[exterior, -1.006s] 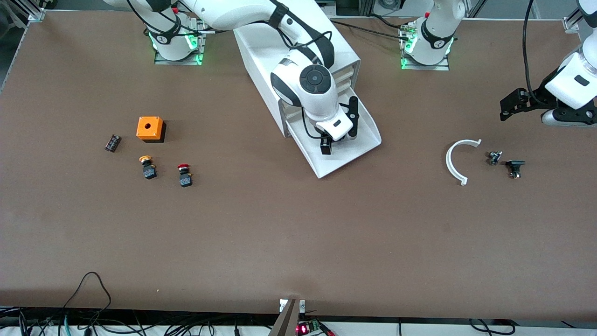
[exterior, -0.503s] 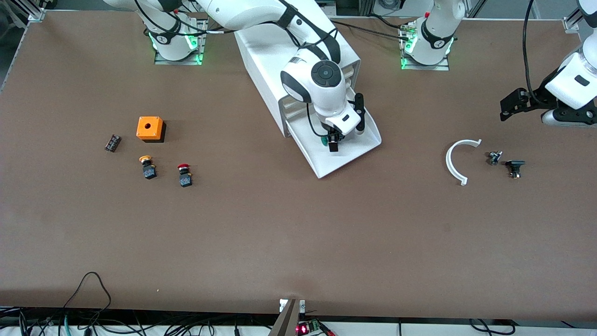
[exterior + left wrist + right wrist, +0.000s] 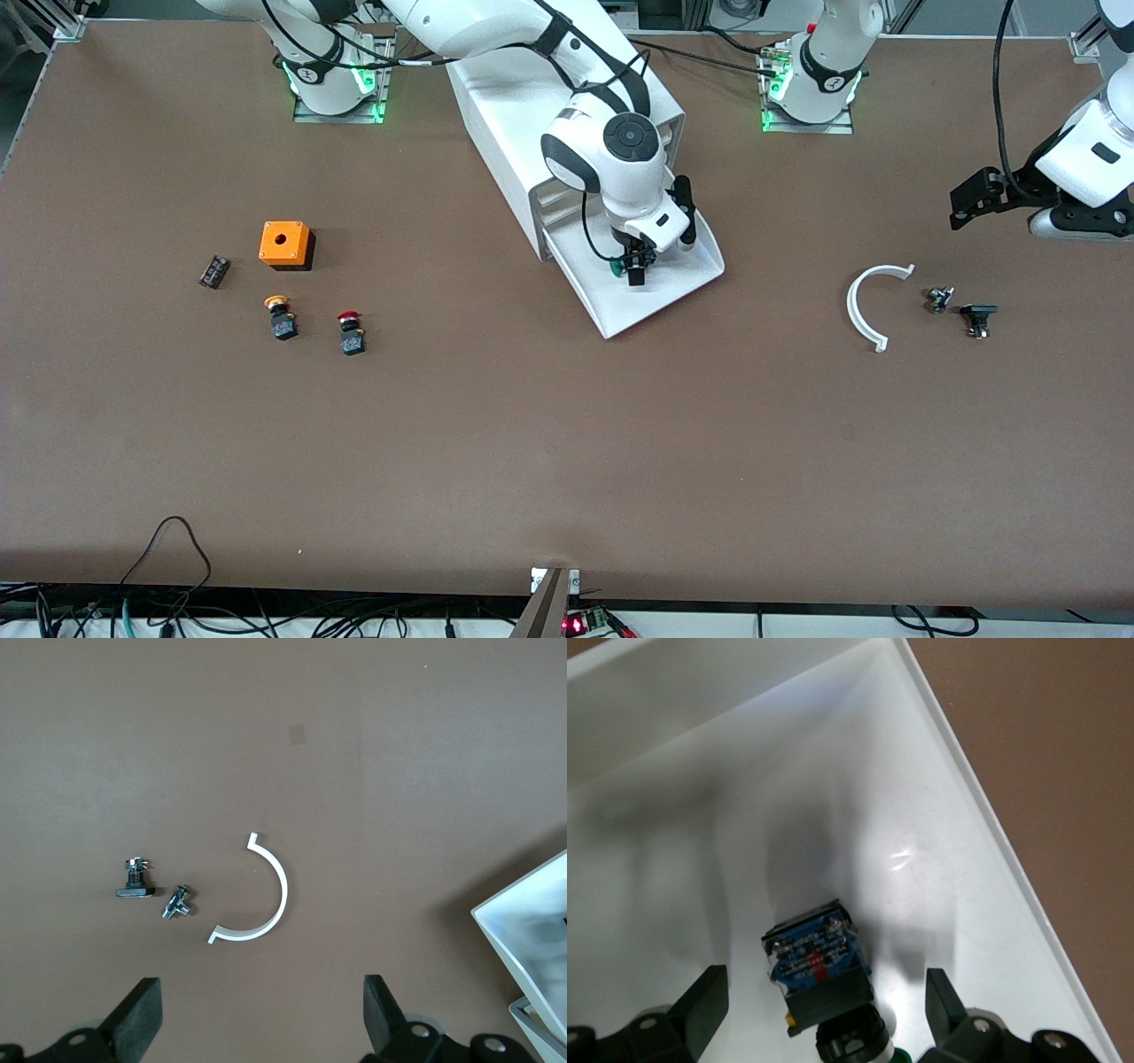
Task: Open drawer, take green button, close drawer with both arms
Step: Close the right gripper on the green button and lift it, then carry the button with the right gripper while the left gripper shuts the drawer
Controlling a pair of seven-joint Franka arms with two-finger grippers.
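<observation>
The button [image 3: 819, 970] lies on the white floor of the open drawer [image 3: 700, 842], between the spread fingers of the right gripper [image 3: 824, 1014].

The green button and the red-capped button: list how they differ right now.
The green button lies inside the open drawer, under the right gripper, whose open fingers flank it. The red-capped button sits out on the bare table, toward the right arm's end, with no gripper over it. The caps differ: one green, one red. Both are small, with dark blocky bodies.
</observation>
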